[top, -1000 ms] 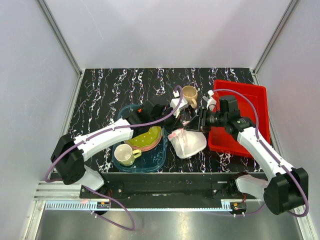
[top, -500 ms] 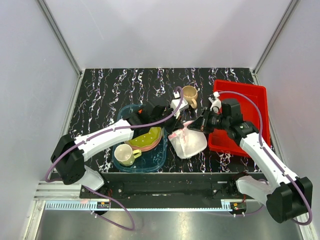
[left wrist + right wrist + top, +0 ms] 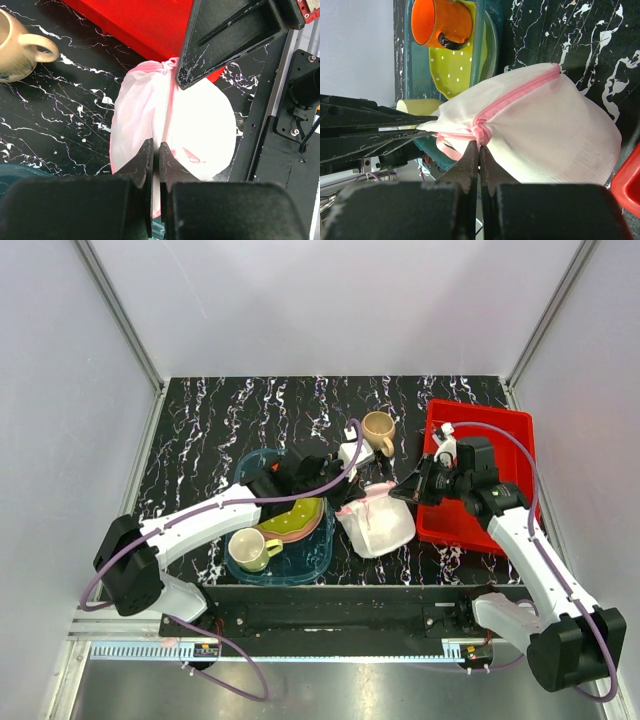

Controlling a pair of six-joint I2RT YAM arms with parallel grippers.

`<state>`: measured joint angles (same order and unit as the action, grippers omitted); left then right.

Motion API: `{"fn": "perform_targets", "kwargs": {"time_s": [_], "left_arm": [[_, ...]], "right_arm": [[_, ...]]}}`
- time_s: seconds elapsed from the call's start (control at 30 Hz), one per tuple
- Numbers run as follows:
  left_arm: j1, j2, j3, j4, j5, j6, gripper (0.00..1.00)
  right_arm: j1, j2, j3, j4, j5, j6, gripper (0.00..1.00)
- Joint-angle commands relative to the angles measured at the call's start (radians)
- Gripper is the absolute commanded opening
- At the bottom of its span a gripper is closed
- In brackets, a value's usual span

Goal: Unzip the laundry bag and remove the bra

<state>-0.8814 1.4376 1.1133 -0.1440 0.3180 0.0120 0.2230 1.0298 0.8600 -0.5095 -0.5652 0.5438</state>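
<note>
The laundry bag [image 3: 380, 528] is a white mesh dome with pink zip edging, lying between the teal tray and the red tray. My left gripper [image 3: 346, 508] is shut on the bag's left edge by the zip [image 3: 156, 150]. My right gripper [image 3: 399, 492] is shut on the pink zip pull [image 3: 481, 131] at the bag's upper side, where the mesh bunches up. The zip line [image 3: 170, 111] runs taut between the two grippers. The bra is hidden inside the bag [image 3: 560, 125]; only a faint pink strip [image 3: 443, 145] shows at the opening.
A red tray [image 3: 495, 435] lies right of the bag, under my right arm. A teal tray [image 3: 305, 562] on the left holds a yellow-green plate [image 3: 297, 513], a yellow mug [image 3: 250, 549] and an orange mug [image 3: 440, 20]. A tan mug [image 3: 378, 428] stands behind the bag.
My right gripper has drawn back to the right toward the red tray with the zip pull, and the bag's top is stretched. My left gripper still holds the left edge.
</note>
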Motion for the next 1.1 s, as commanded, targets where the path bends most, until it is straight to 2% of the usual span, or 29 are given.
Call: {"fn": "perform_targets", "kwargs": {"time_s": [0.0, 0.13, 0.17, 0.23, 0.3, 0.4, 0.63, 0.73, 0.77, 0.8, 0.93, 1.0, 1.07], "left_arm": [[0.009, -0.074, -0.013, -0.002, -0.025, 0.031, 0.0], [0.009, -0.054, 0.003, 0.006, -0.017, 0.016, 0.0], [0.009, -0.045, 0.013, -0.003, -0.011, 0.011, 0.2], [0.009, -0.022, 0.06, -0.02, 0.018, -0.006, 0.52], [0.007, 0.003, 0.104, -0.045, 0.018, -0.038, 0.73], [0.01, -0.003, 0.147, -0.066, -0.008, -0.107, 0.76], [0.032, -0.065, 0.174, -0.091, -0.105, -0.441, 0.82], [0.038, -0.049, 0.218, -0.204, -0.103, -0.562, 0.8], [0.038, -0.049, 0.227, -0.28, -0.155, -0.626, 0.79], [0.038, -0.063, 0.199, -0.279, -0.154, -0.753, 0.79], [0.045, -0.175, -0.015, -0.083, -0.071, -1.073, 0.8], [0.053, -0.177, -0.084, -0.016, -0.001, -1.192, 0.8], [0.067, -0.145, -0.098, 0.004, 0.068, -1.239, 0.82]], "right_arm": [[-0.042, -0.04, 0.036, -0.015, 0.111, -0.024, 0.0], [-0.04, -0.068, 0.033, -0.009, 0.079, -0.004, 0.0], [-0.04, -0.073, 0.033, -0.008, 0.074, 0.004, 0.0], [-0.04, -0.086, 0.027, 0.009, 0.044, 0.048, 0.0], [-0.04, -0.106, -0.002, 0.061, 0.01, 0.099, 0.0], [-0.039, -0.146, -0.056, 0.136, 0.008, 0.205, 0.0], [-0.04, -0.185, -0.119, 0.226, 0.03, 0.324, 0.0], [-0.039, -0.169, -0.115, 0.236, 0.025, 0.323, 0.0], [-0.039, -0.162, -0.115, 0.236, 0.025, 0.32, 0.0], [-0.04, -0.16, -0.115, 0.235, 0.025, 0.318, 0.0], [-0.039, -0.152, -0.124, 0.244, 0.025, 0.309, 0.0], [-0.039, -0.143, -0.131, 0.259, 0.018, 0.309, 0.0], [-0.039, -0.134, -0.134, 0.267, 0.013, 0.309, 0.0]]}}
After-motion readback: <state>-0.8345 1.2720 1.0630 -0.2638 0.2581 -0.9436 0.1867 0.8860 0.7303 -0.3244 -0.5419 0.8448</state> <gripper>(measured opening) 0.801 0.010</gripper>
